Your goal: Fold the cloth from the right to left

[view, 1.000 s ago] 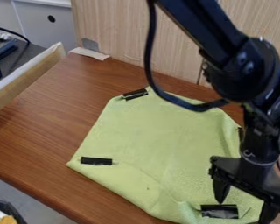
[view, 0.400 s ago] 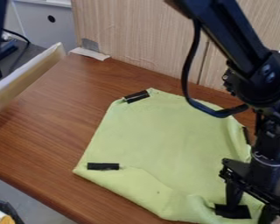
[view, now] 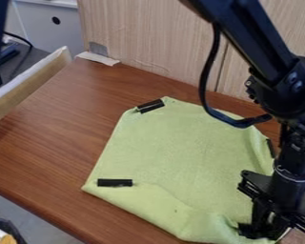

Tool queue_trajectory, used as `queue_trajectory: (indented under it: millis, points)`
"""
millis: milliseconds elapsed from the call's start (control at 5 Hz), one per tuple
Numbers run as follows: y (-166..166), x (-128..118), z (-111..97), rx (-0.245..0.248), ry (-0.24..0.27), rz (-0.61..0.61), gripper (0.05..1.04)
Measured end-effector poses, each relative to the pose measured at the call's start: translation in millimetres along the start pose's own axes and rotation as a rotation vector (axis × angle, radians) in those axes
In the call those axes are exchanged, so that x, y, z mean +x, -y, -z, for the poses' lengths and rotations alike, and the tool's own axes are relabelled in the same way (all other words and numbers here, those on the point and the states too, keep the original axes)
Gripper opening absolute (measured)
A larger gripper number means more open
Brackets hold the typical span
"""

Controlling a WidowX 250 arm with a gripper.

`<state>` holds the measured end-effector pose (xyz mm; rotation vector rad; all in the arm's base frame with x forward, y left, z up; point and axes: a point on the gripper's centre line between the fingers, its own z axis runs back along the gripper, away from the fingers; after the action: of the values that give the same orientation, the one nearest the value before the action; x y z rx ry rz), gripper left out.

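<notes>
Brown tabletop (view: 46, 138); wood panel (view: 155, 47) upright along back edge, pale board (view: 31, 83) at left edge. Arm (view: 260, 45) slants down from top, right side, bending at joint, blocking sight of the cloth's right part. Cloth (view: 180, 152) spread from near back edge toward front edge. Gripper (view: 264, 232) points down, narrow, pinching cloth's near right corner. Cable (view: 203, 88) loops beside arm. Scrap (view: 97, 58) at back left corner. Black strip (view: 115, 182) on cloth's left corner.
</notes>
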<state>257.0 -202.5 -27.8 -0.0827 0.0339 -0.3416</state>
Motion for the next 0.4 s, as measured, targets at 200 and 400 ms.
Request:
queue_trajectory:
  millis: [200,400]
  points:
    - [0.0,-2.8,-2.1,0.025,0.003,-0.007,0.120]
    - [-1.8,-3.6,-16.0,0.041,0.006,0.000,0.072]
